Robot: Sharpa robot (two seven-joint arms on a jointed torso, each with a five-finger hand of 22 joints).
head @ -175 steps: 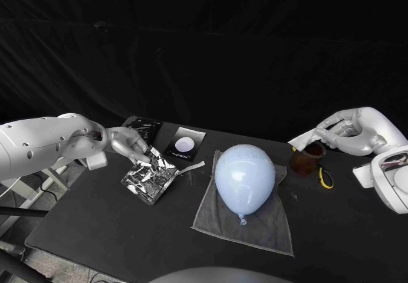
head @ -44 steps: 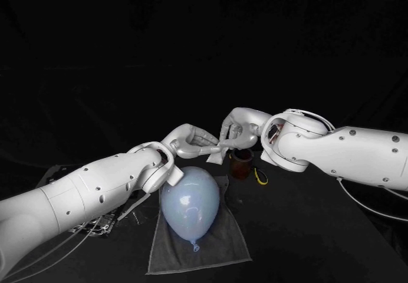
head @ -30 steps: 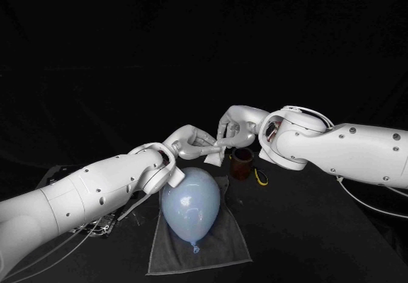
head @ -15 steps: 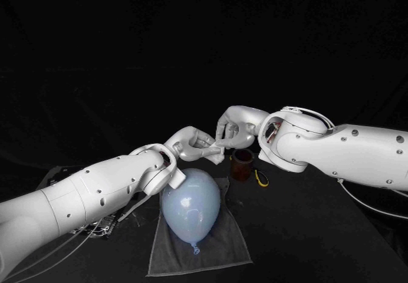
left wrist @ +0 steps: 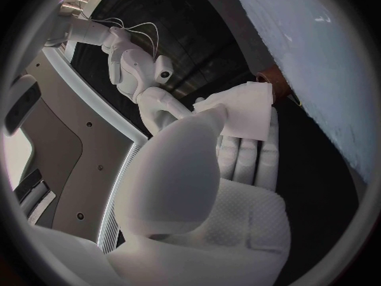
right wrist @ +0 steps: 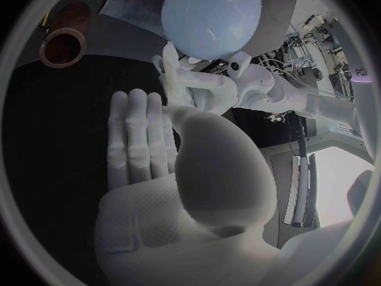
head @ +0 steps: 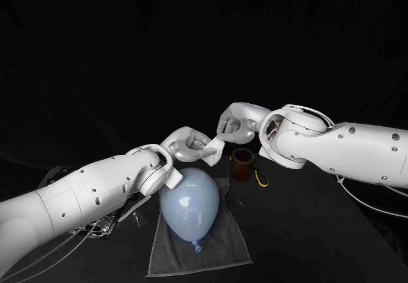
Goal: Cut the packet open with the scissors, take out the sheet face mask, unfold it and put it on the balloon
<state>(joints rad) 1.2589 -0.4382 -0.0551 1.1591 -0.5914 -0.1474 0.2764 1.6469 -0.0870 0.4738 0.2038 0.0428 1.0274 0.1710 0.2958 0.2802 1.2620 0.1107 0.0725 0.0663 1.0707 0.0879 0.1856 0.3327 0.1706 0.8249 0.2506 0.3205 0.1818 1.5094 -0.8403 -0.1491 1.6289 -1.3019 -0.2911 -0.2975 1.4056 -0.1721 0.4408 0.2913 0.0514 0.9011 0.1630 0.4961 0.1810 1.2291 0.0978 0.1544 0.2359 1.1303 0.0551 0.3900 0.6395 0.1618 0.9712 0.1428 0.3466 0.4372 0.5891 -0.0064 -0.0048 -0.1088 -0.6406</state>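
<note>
The face mask (head: 214,148) is a small, flat, white wad, folded several layers thick with squared edges, up in the air just above the middle of the head view. The left hand (head: 188,145) grasps it, pinching one end between thumb and fingers; the left wrist view shows the free end standing past the fingertips. The right hand (head: 234,127), smooth light grey like the other, hangs just to the upper right of the wad. The right wrist view shows its fingers straight and side by side, the thumb apart, and nothing in its grasp; whether a fingertip touches the sheet I cannot tell. Below the hands, left of centre, the balloon (head: 190,201) lies on the black table (head: 323,236). It is pale blue, glossy and egg-shaped, with its knotted neck towards the bottom of the frame. Under it is a grey cloth (head: 204,253), a soft, matte oblong that sticks out beyond the neck. To the right of the balloon's top stands a round brown cup (head: 242,163), upright and open-mouthed, and just right of it lie the scissors (head: 260,177), of which the yellow handle loops show. The thick white left arm crosses the lower left of the frame and covers most of the packet (head: 104,225), a black-and-white printed pouch at the table's left side, well apart from the balloon
</note>
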